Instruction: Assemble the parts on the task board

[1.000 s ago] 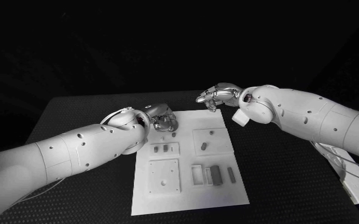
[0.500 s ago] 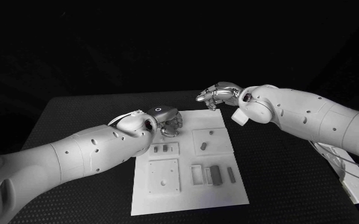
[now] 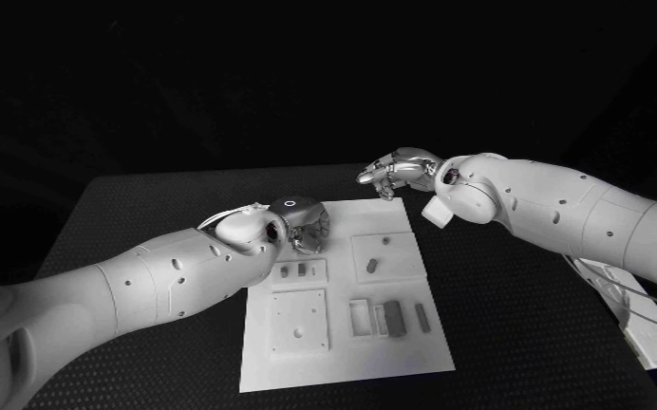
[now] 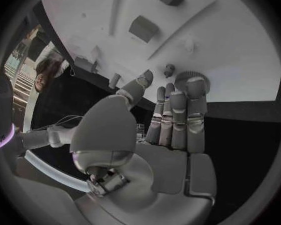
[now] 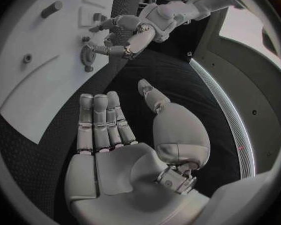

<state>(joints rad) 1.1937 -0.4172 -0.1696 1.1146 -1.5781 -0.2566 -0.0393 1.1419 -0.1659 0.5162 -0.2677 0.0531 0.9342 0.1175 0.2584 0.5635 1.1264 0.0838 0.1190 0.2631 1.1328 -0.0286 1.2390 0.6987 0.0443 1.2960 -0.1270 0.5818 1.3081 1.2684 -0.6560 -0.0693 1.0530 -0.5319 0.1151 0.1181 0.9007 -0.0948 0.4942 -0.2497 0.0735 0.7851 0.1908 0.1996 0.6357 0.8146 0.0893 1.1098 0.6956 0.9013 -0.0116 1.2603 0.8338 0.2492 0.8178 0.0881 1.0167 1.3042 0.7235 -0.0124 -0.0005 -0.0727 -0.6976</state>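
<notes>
- The task board (image 3: 343, 334) is lying flat in the middle of the black surface (image 3: 123, 211), its long side running away from the robot.
- The left hand (image 3: 304, 224) is hovering at the board's far left corner, fingers held straight and close together, pointing down at the plate.
- In the left wrist view the fingers (image 4: 178, 115) are reaching to a small toothed gear (image 4: 189, 78) that is sitting on the board near that far edge; whether they are touching it cannot be told. Nothing is held, and the hand reads as only slightly open.
- A small round peg (image 4: 169, 70) is standing just beside the gear.
- The right hand (image 3: 400, 173) is hanging above the board's far right corner, apart from the plate, fingers loosely extended and close together, holding nothing.
- The right wrist view is showing the right hand (image 5: 122, 135) open over the black surface, with the left hand (image 5: 125, 35) at the gear (image 5: 87, 55) beyond it.
- On the board's near half, a dark rectangular part (image 3: 394, 319) is lying beside a slimmer part (image 3: 423, 319), next to a raised white frame (image 3: 360, 318).
- A square white plate (image 3: 300, 321) is sitting on the board's near left part.
- A small dark block (image 3: 372, 265) is resting on a raised square nearer the board's middle.
</notes>
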